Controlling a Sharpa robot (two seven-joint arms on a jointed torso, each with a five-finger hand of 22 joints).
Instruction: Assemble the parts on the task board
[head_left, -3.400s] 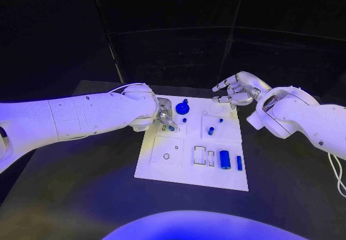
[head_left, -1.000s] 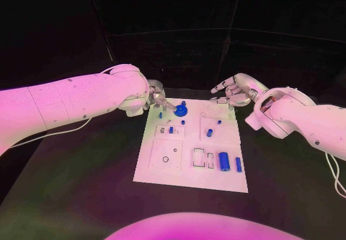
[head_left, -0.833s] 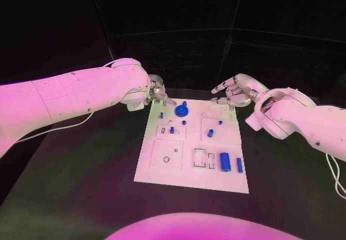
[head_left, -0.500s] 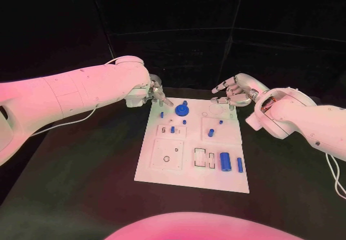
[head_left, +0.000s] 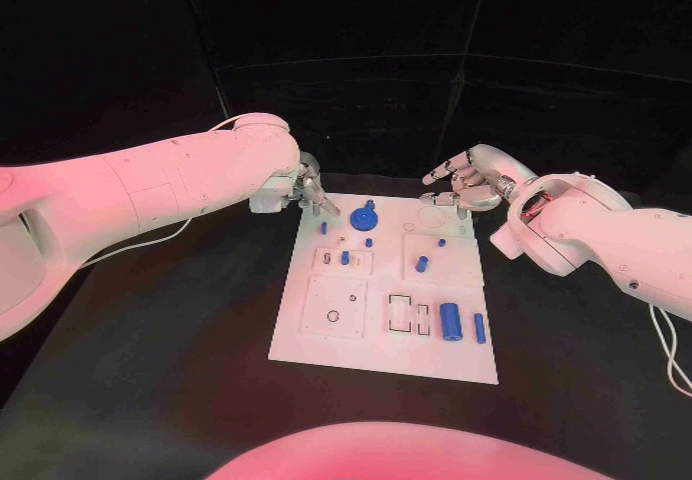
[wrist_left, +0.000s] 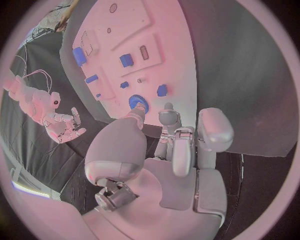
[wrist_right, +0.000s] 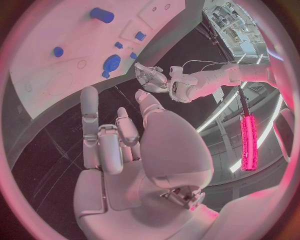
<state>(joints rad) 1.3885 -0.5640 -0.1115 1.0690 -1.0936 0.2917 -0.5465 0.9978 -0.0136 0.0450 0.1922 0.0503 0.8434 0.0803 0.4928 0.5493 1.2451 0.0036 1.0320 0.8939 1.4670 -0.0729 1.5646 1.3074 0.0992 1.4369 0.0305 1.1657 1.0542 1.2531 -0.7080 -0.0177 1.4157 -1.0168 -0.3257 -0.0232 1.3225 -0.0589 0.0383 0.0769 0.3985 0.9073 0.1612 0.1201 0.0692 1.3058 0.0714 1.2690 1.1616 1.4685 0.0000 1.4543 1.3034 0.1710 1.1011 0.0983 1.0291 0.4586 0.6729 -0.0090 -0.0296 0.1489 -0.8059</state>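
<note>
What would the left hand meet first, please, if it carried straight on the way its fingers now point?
Probably something at the task board's far end, at or beside the round blue part: the left hand's fingers aim toward that area, though just where they would land and the hand's height above the board are unclear.

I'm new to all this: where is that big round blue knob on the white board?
In the head view the knob stands at the far end of the board, toward its left, just past the left hand.

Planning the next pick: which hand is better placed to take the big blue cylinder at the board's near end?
Probably the right hand: the big blue cylinder lies on the task board's right half, on that arm's side. Both hands hover at the far end, holding nothing.
</note>
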